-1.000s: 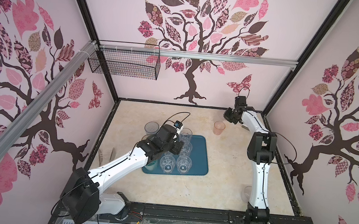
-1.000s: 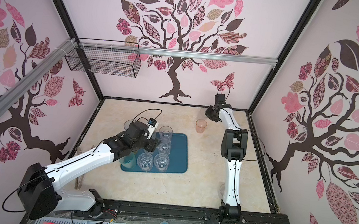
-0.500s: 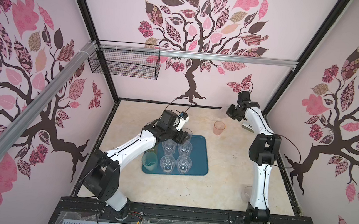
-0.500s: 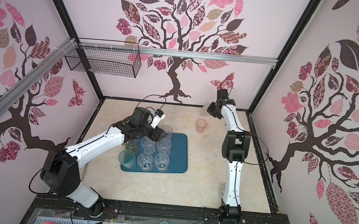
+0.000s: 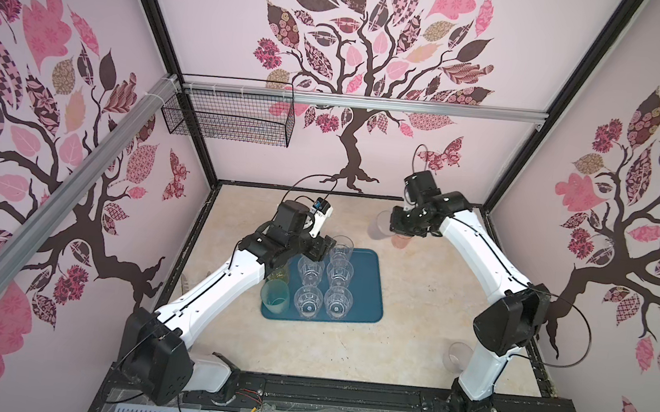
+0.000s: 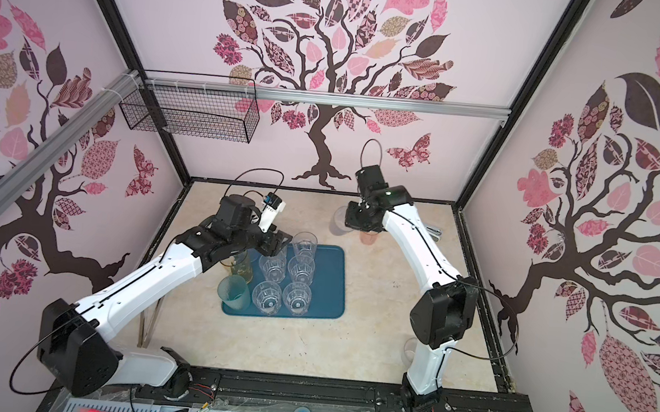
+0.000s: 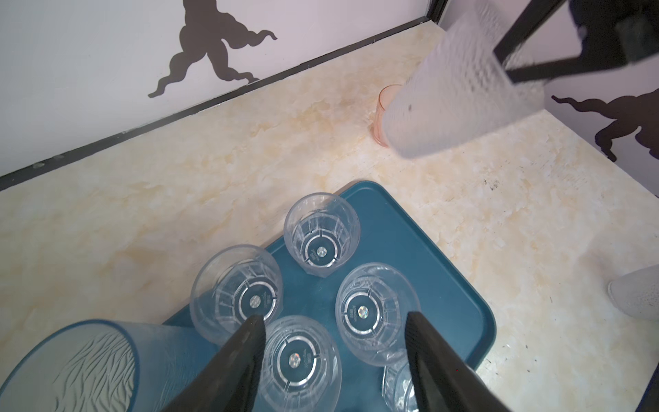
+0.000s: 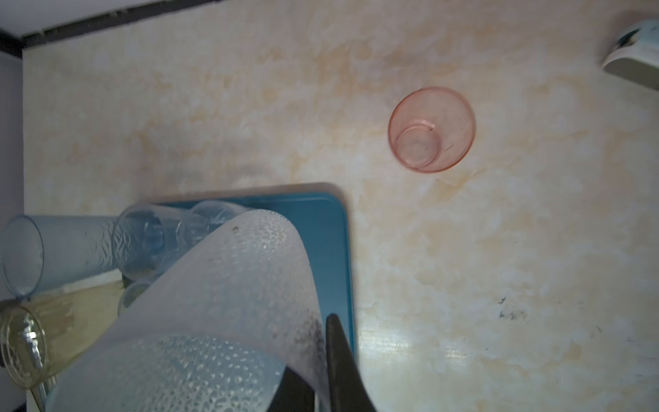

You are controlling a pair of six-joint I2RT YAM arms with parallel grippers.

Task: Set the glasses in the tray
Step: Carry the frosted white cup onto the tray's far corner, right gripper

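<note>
My right end effector (image 5: 395, 227) is clamped on the wall of a frosted tumbler (image 5: 379, 224): one finger (image 8: 337, 356) presses from outside and the other one is inside the rim. I hold this tumbler tilted, above the tabletop (image 5: 415, 291). In both top views it is in the upper middle, above and right of the tray (image 5: 365, 307), so it is outside the tray. Just beside it, to the right and a little lower in the frame, a pink tumbler (image 5: 402, 241) stands upright on the tabletop, also outside the tray.

My left end effector (image 7: 333, 315) has its fingers apart and nothing is between them. In both top views it hangs over the upper left part of the tray. Under it, six clear ribbed tumblers (image 5: 340, 273) stand upright in the tray: three in one column and three in the column to the left of it. A teal tumbler (image 5: 274, 298) stands in the lower left corner of the tray. A yellow tumbler (image 5: 280, 273) is just above it in the frame, at the left edge of the tray, and my left arm hides a part of it.

Near the lower right of the tabletop, one more pale tumbler (image 5: 455, 356) stands beside the base of my right arm, well apart from the tray.
</note>
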